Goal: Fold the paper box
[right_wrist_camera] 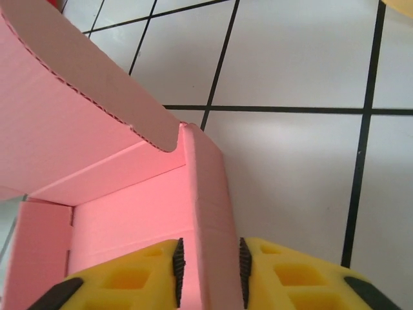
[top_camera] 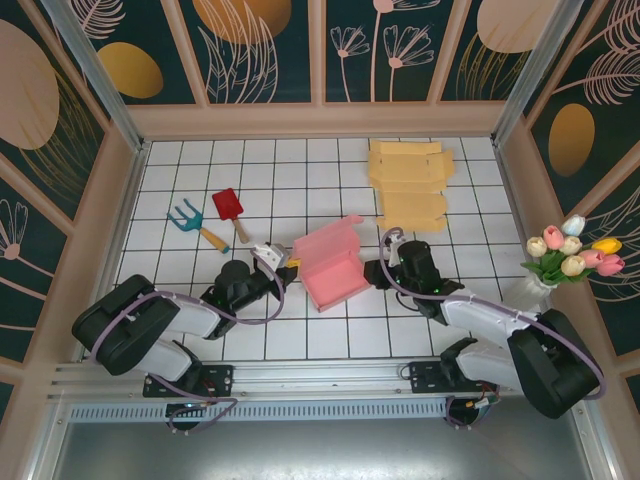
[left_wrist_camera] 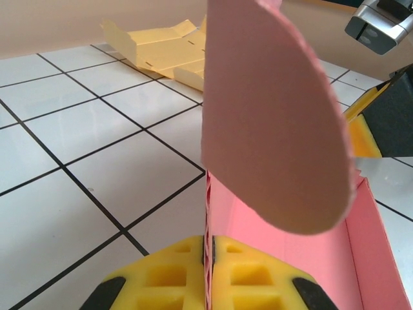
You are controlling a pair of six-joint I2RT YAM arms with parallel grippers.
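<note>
Resting on white-tiled table (top_camera: 300, 170): pink box (top_camera: 330, 270); floral walls (top_camera: 400, 45) around.

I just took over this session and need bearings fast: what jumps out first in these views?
A half-folded pink paper box sits mid-table with its lid flap standing up. The left gripper is clamped on its left wall and the right gripper is closing on the opposite wall. Behind it lie flat yellow box blanks, and a bunch of tulips stands at the table's right edge.
</note>
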